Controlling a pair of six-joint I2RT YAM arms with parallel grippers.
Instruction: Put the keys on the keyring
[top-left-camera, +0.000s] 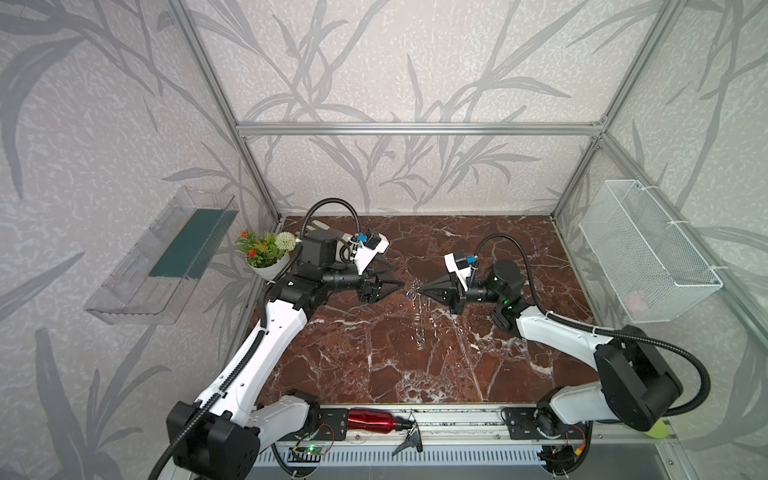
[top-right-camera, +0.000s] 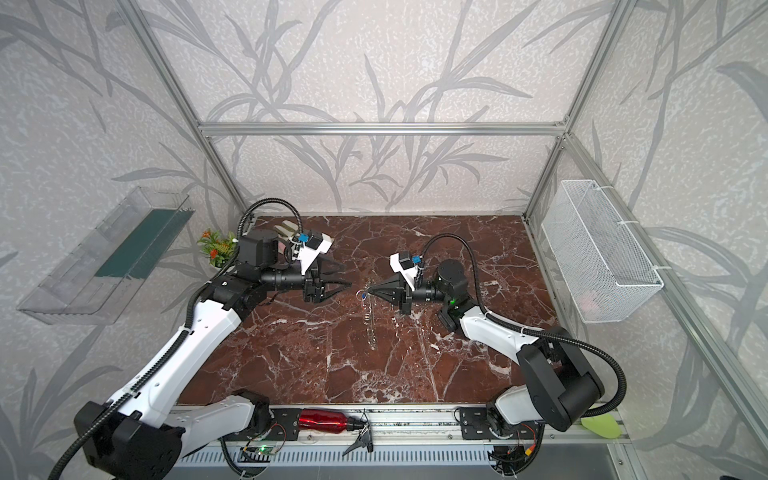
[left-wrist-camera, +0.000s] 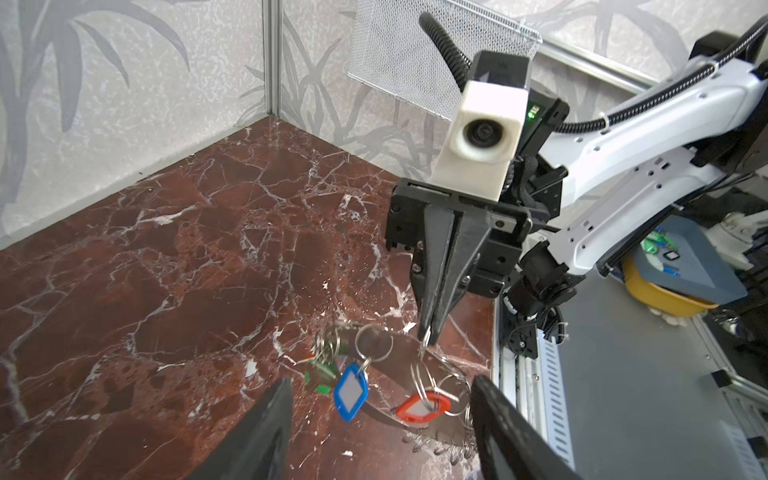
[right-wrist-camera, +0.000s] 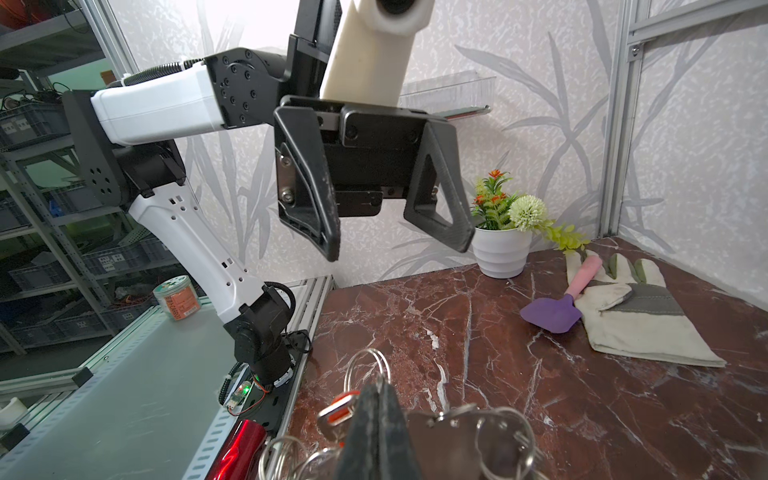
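Holds nothing with the left fingers, spread wide, near the right fingers. Pinches one split ring of the keyring with the right fingers, clenched. Shows the keyring just under that tip, long axis running from it toward the viewer in both top views, with blue-tagged and red-tagged keys beside.

Over the marble table the right gripper is pinched on the far end of the keyring, a thin glinting strip running toward the near edge (a blue tag shows beside the tips). The left gripper faces it close by, jaws apart, holding nothing
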